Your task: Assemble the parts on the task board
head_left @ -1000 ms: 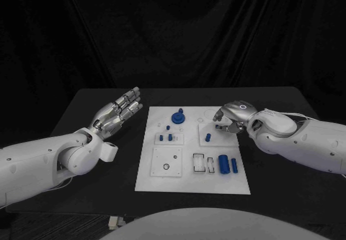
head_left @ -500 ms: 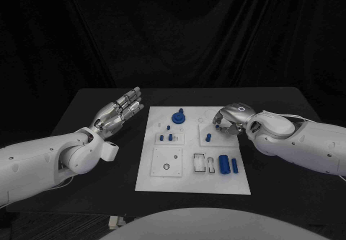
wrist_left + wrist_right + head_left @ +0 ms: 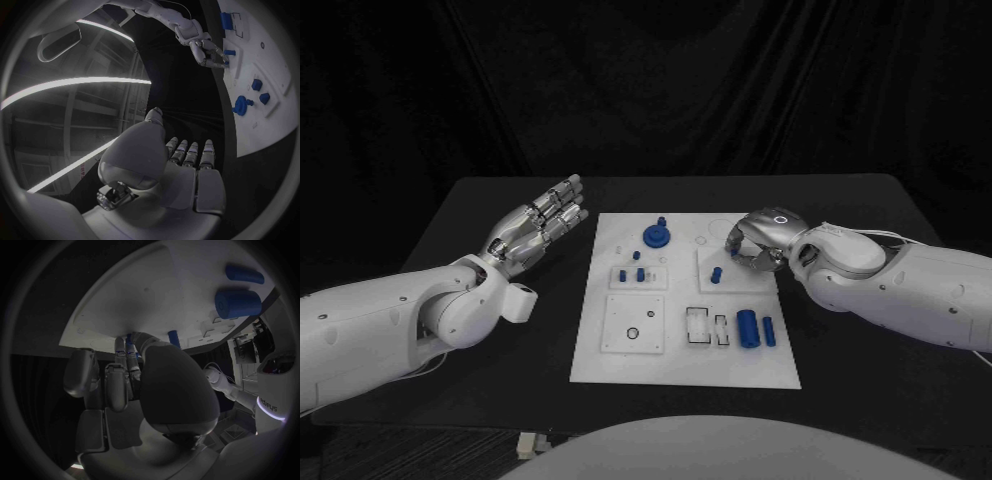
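The white task board lies in the middle of the black table. On it are a round blue part, small blue pegs, one blue peg and two blue cylinders. My right hand hangs curled over the board's far right corner, just beyond that peg. In the right wrist view its fingertips point down at the board and pinch a small blue part, beside the standing peg. My left hand is held flat with fingers straight, off the board's left edge, holding nothing.
Black table surrounds the board on all sides, with a dark curtain behind. Rectangular sockets and a square plate with a round hole sit in the board's near half. The left forearm lies along the table's left side.
My right hand has edged slightly left and turned a little over the board's far right corner. The left hand and the parts on the board have not moved.
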Robot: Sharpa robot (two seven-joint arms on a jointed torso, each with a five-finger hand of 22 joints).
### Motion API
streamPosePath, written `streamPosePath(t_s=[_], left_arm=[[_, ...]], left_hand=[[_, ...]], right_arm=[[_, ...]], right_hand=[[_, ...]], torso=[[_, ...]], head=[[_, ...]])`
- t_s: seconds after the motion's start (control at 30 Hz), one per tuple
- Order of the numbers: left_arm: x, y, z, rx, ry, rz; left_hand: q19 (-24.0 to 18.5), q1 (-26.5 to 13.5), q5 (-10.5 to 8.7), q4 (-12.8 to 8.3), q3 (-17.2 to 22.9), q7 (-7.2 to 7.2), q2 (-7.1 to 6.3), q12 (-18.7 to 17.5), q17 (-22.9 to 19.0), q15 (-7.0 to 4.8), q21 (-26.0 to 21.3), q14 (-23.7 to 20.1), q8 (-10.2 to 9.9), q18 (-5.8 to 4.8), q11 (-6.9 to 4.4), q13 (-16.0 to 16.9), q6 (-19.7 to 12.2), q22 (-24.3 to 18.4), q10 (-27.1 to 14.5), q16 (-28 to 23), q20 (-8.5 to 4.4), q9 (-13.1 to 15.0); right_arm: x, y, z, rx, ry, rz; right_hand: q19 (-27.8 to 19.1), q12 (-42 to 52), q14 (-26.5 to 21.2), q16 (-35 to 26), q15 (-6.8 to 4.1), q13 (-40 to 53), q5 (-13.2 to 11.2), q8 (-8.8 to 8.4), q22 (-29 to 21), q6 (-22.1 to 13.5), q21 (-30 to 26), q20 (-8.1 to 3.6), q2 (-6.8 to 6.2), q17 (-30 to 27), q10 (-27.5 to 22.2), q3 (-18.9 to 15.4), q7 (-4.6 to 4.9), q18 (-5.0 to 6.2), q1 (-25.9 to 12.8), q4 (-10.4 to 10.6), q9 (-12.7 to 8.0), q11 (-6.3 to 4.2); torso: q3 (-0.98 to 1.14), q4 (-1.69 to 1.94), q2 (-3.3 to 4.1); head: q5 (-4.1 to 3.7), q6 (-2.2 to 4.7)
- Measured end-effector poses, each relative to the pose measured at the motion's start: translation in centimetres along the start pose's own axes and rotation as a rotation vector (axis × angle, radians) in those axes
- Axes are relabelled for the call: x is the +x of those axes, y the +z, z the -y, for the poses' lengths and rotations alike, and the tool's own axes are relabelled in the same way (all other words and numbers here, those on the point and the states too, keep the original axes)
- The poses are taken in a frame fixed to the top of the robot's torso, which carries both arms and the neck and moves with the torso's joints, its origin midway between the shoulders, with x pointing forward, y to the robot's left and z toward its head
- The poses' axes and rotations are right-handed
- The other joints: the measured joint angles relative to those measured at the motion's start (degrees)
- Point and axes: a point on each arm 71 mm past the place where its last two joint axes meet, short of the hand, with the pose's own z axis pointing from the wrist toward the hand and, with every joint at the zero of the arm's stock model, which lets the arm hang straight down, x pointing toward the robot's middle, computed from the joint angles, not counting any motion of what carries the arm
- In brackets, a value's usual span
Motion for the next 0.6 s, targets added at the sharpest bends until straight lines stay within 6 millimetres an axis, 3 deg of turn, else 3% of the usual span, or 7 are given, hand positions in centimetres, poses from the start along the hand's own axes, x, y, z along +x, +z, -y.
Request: streamPosePath(t_s=[0.07, 0.23, 0.27, 0.6], left_arm=[[0.03, 0.01, 0.00, 0.000, -0.001, -0.002], [0.17, 0.04, 0.00, 0.001, -0.006, -0.007], [0.19, 0.06, -0.01, 0.001, -0.007, -0.009], [0.34, 0.18, -0.08, 0.001, -0.013, -0.018]], left_hand=[[-0.02, 0.25, 1.18, -0.08, -0.08, 0.00, 0.01, 0.00, 0.00, 0.20, 0.01, 0.20, 0.00, 0.00, 0.18, 0.00, 0.00, 0.03, -0.18, 0.00, 0.19, 0.00], [0.10, 0.76, 1.88, -0.16, -0.16, 0.00, 0.04, 0.20, 0.00, 0.42, 0.01, 0.00, 0.00, 0.07, 0.18, 0.00, 0.00, 0.41, -0.18, 0.00, 0.72, 0.00], [0.28, 1.07, 2.29, -0.16, -0.16, 0.00, -0.27, 0.20, 0.02, 0.62, 0.01, 0.21, 0.00, 0.90, 0.18, 0.00, 0.00, 0.57, -0.18, 0.00, 1.02, 0.00], [0.70, 1.54, 3.40, -0.16, -0.16, 0.00, -0.23, 0.20, 0.15, 1.22, 0.33, 0.41, 0.00, 0.89, 0.17, -0.01, 0.00, 1.39, -0.18, 0.45, 2.13, -0.01]], right_arm=[[0.00, 0.00, 0.00, -0.001, 0.000, 0.000], [0.03, -0.10, 0.06, -0.003, 0.001, 0.002], [0.03, -0.13, 0.08, -0.003, 0.001, 0.002], [-0.05, -0.48, 0.10, -0.007, 0.019, 0.017]], right_hand=[[0.00, 0.06, 0.00, 0.00, 0.00, 0.00, 0.23, 0.23, 0.00, 0.43, 0.00, 0.00, 0.00, 0.00, 0.22, 0.17, 0.01, 0.00, 0.00, -0.17, 0.16, -0.23], [0.00, 0.50, 0.00, 0.00, 0.00, -0.01, 0.24, 0.92, 0.00, 1.57, 0.00, 0.00, 0.23, 0.00, 1.22, 0.87, -0.09, 0.00, 0.23, -0.86, 0.87, -0.25], [0.00, 0.75, 0.00, 0.00, 0.00, -0.01, 0.23, 1.01, -0.01, 1.70, 0.00, 0.00, 0.23, 0.00, 1.34, 0.89, -0.06, 0.00, 0.23, -0.84, 1.06, -0.29], [0.00, 1.11, 0.00, 0.00, 0.00, -0.07, -0.03, 1.83, -0.01, 2.94, 0.50, 0.00, 0.23, 0.00, 3.09, 1.66, -0.10, 0.00, 0.22, -1.34, 2.09, -0.60]], torso=[[0.00, 0.00, 0.00], [0.00, 0.00, 0.01], [0.00, 0.00, 0.01], [0.00, 0.00, 0.02]], head=[[-0.09, 0.00], [0.08, 0.00], [0.14, 0.00], [0.47, 0.00]])
